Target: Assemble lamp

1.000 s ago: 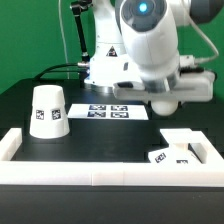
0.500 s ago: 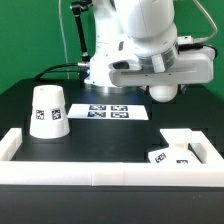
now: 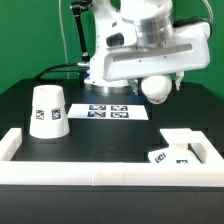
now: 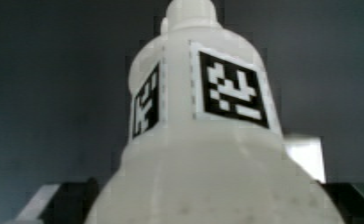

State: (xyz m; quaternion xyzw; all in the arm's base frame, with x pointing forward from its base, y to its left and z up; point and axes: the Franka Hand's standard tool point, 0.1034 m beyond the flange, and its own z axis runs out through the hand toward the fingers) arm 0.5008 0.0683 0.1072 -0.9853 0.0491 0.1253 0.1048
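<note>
My gripper (image 3: pixel 155 78) is shut on the white ball-shaped bulb (image 3: pixel 155 88) and holds it in the air above the table, right of the marker board. In the wrist view the bulb (image 4: pixel 197 110) fills the frame, its neck pointing away and a black-and-white tag on its side; the dark fingers (image 4: pixel 54 202) press on both its flanks. The white cone shade (image 3: pixel 47 110) stands on the table at the exterior view's left, with a tag low on its side. The flat square base (image 3: pixel 180 142) lies at the right, in the rail's corner.
The marker board (image 3: pixel 110 111) lies flat at the back middle of the black table. A long white border rail (image 3: pixel 100 171) runs along the front and turns up at both ends. The arm's white body (image 3: pixel 130 45) looms over the back.
The arm has risen and shifted toward the exterior view's left, carrying the bulb up and left with it. The shade and the base have not moved.
</note>
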